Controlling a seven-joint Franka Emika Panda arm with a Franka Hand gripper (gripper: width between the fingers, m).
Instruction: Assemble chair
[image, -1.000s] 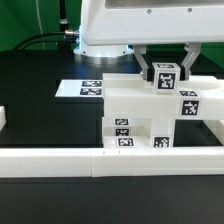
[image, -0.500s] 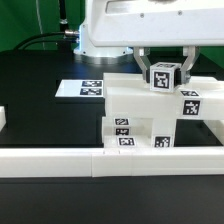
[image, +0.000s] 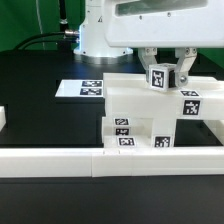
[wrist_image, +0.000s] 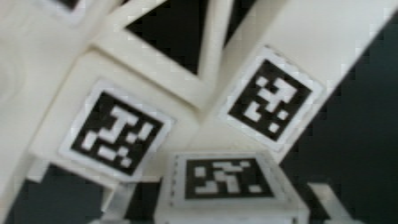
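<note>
White flat marker board (image: 90, 88) lies at the exterior view's left. Beside it stands the glossy white blocky chair structure (image: 130, 112). Above its middle the gripper (image: 167, 73) pinches a small tagged white cube (image: 160, 78), probably to seat it there.

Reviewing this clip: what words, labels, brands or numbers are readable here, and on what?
None readable: no words, brands or numbers.
Glossy white blocky plastic chair parts: only black-and-white square pattern tags, no letters.
Thin flat white marker board: same pattern tags, no letters.
</note>
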